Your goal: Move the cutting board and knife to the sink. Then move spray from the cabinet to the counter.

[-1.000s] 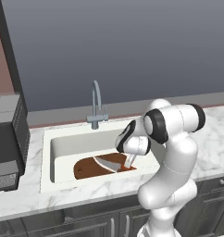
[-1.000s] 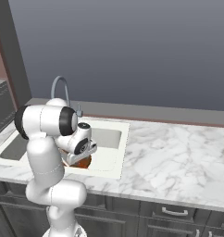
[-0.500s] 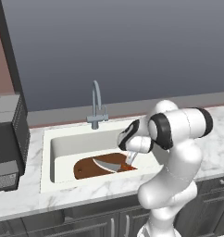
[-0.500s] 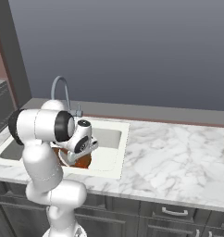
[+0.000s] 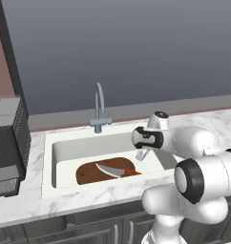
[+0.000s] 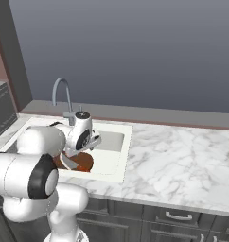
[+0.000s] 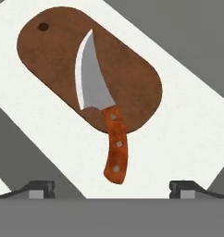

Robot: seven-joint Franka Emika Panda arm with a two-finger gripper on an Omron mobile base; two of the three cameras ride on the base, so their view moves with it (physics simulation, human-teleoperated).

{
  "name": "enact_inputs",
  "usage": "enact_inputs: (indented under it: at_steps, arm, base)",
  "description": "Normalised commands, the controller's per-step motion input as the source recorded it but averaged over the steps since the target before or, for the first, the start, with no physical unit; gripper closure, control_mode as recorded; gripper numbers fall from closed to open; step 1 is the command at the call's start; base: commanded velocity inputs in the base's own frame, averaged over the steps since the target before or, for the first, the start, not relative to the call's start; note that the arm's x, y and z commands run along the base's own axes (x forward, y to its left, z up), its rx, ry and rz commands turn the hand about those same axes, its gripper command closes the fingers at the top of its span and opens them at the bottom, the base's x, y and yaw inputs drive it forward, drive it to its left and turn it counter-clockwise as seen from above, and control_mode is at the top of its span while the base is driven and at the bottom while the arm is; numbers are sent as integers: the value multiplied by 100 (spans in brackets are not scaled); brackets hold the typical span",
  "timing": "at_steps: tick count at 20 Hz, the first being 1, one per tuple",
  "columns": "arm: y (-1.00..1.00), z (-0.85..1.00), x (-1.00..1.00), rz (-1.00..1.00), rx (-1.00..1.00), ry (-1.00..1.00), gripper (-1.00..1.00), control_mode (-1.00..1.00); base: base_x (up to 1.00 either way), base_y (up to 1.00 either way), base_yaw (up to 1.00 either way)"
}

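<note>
Hovering over the sink (image 5: 60, 147) with gripper (image 7: 112, 187) jaws wide apart; could clip the faucet (image 5: 101, 107) when lifting away from knife (image 7: 99, 104) and cutting board (image 7: 49, 51).

My counter (image 5: 26, 207) is white marble with grey veins, over dark base cabinets. Set into it is the white sink (image 5: 65, 147), and 1 cutting board (image 7: 49, 55) lies flat on its floor. The knife (image 7: 97, 99) rests across that board, handle overhanging.
</note>
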Motion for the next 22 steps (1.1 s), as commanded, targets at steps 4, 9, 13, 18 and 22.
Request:
enact_inputs:
  at_steps: [4, 9, 13, 18, 22]
  arm:
    - [-9, 100, -68, -15, 0, 0, -100, -100]
    - [-3, 99, -100, -31, 0, -7, -100, -100]
    - [0, 98, -95, -36, 0, -3, -100, -100]
    - [0, 95, -71, -39, 0, -3, -100, -100]
    - [1, 98, -48, -27, 6, -9, -100, -100]
  base:
    - [0, 0, 0]
    - [0, 0, 0]
    - [0, 0, 0]
    - [0, 0, 0]
    - [0, 0, 0]
